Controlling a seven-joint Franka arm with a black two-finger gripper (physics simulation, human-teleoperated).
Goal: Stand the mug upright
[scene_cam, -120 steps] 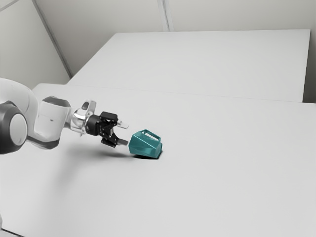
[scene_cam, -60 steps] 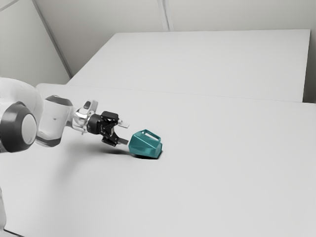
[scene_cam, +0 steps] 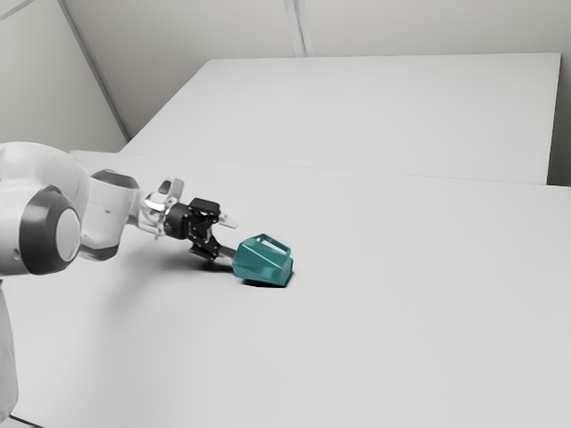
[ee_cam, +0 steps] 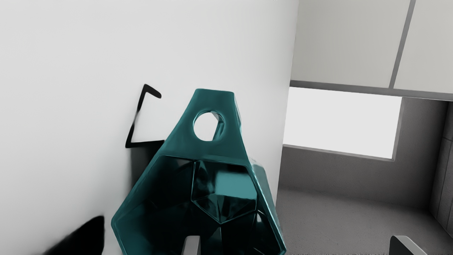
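Smooth white table (scene_cam: 401, 312) is supporting the work area and extending beneath and beyond the gripper. Gripper (scene_cam: 231, 239): its two fingers are standing wide apart in the open position, with nothing being clamped between them. One finger (ee_cam: 191, 246) is aligning with the mouth of the mug (scene_cam: 260, 260); the other finger (ee_cam: 407, 246) is standing outside the mug, higher above the table. Contact between finger and mug is not showing clearly enough to confirm. Mug: the teal, faceted body is lying on its side on the table, directly ahead of the gripper, and is not standing upright. Its open mouth is facing the gripper and its base is pointing away. Its handle (scene_cam: 284, 245) is projecting sideways from the body, roughly along the table. Arm (scene_cam: 111, 209): the links are extending behind the gripper, toward the exterior view's left. Farther out, a second white surface (scene_cam: 375, 116) is lying beyond the table, and a pale wall (scene_cam: 428, 27) is rising behind it.
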